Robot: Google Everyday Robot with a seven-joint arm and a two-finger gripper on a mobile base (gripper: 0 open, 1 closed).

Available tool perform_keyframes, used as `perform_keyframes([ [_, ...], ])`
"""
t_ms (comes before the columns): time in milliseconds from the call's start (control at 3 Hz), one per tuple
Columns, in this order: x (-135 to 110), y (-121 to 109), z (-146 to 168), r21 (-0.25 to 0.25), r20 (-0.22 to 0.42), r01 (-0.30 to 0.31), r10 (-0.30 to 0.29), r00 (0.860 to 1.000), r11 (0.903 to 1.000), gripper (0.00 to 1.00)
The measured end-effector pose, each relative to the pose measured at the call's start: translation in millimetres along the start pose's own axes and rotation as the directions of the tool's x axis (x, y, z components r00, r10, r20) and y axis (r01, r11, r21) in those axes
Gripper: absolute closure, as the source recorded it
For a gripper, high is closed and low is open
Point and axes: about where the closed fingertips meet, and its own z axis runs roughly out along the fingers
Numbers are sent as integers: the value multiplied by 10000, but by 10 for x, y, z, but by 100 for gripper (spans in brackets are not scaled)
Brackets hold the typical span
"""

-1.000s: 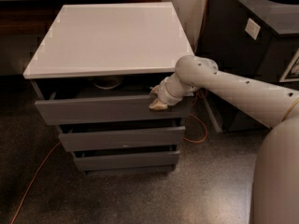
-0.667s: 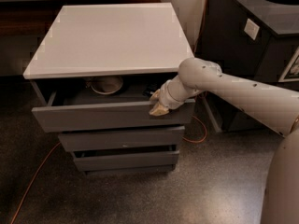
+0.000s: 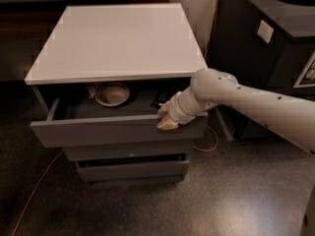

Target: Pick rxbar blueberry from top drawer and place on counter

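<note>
The top drawer of the grey cabinet is pulled partly open. My gripper sits at the top edge of the drawer front, towards its right end, with my white arm reaching in from the right. Just behind the gripper, inside the drawer, lies a small dark object that may be the rxbar blueberry; it is mostly hidden by my wrist. The glossy white counter above the drawer has nothing on it.
A tan round bowl-like thing lies in the drawer's left half. Two lower grey drawers are slightly open. A dark counter with a round hole stands at the right. An orange cable runs over the floor.
The top drawer has slid further out towards me, with my gripper moving along at its front edge. The bowl and the drawer's inside now show more.
</note>
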Motion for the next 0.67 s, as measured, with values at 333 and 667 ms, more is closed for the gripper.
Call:
perform_keyframes([
  [333,0,-1,0,0,0,0,0,10000,10000,100],
  [667,0,0,0,0,0,0,0,10000,10000,100],
])
